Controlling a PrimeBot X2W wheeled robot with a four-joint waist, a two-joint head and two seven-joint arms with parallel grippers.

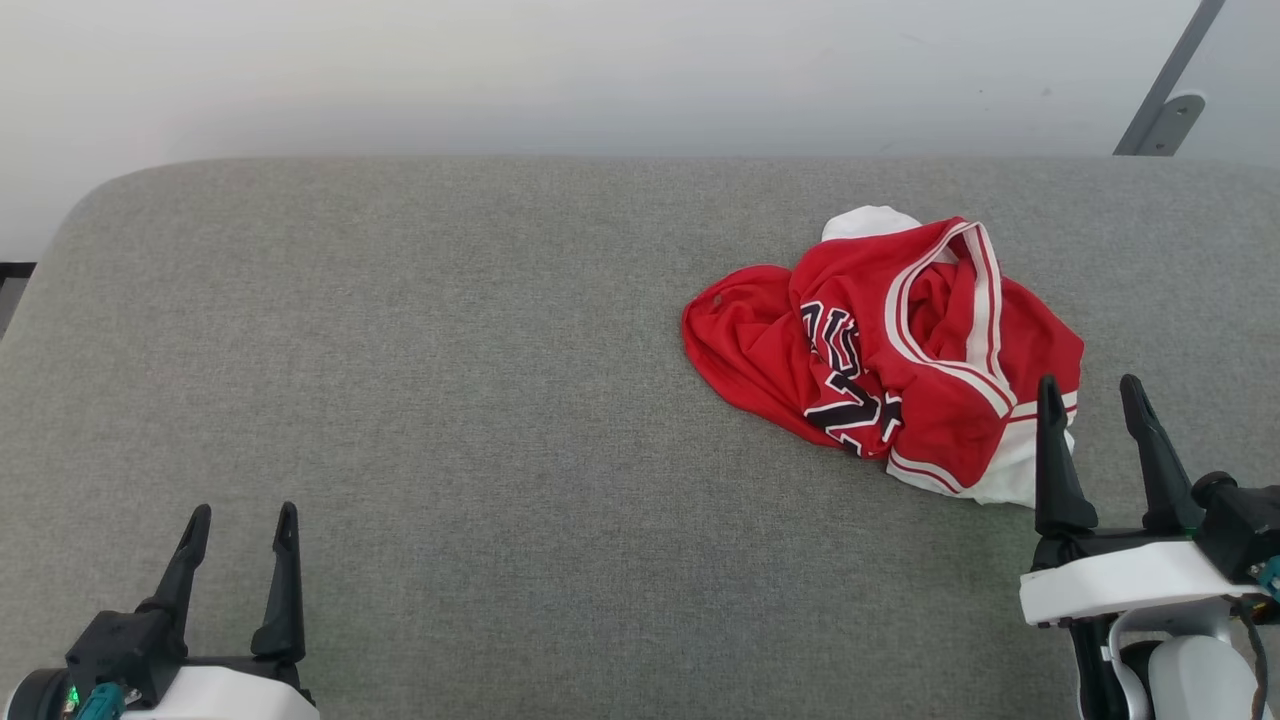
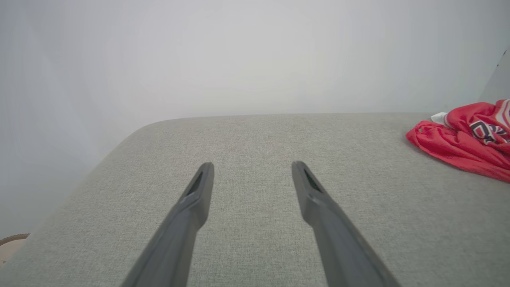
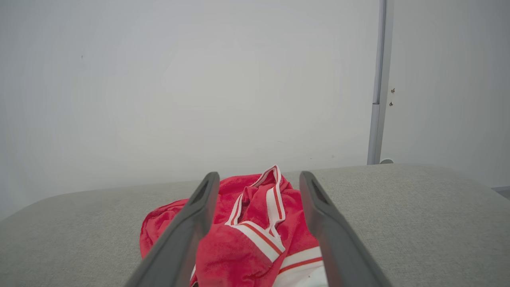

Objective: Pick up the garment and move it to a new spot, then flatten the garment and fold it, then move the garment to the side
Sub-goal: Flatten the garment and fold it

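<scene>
The left pincer (image 1: 246, 510) sits low at the robot's left, its two dark fingers (image 1: 283, 580) spread wide and pointing forward, with nothing between them. The right pincer (image 1: 1088, 382) reaches further ahead on the right, jaws equally wide apart and empty, its white wrist (image 1: 1120, 585) level behind them.

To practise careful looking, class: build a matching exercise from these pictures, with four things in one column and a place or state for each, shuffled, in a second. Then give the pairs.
Things
1. shirt
2. left claw
3. right claw
4. cushion

Places or states
A. open, at the shirt's near edge
B. crumpled in a heap
C. grey, with the shirt lying on it
D. open, over bare cushion, well away from the shirt

Pairs: 1-B, 2-D, 3-A, 4-C
</scene>
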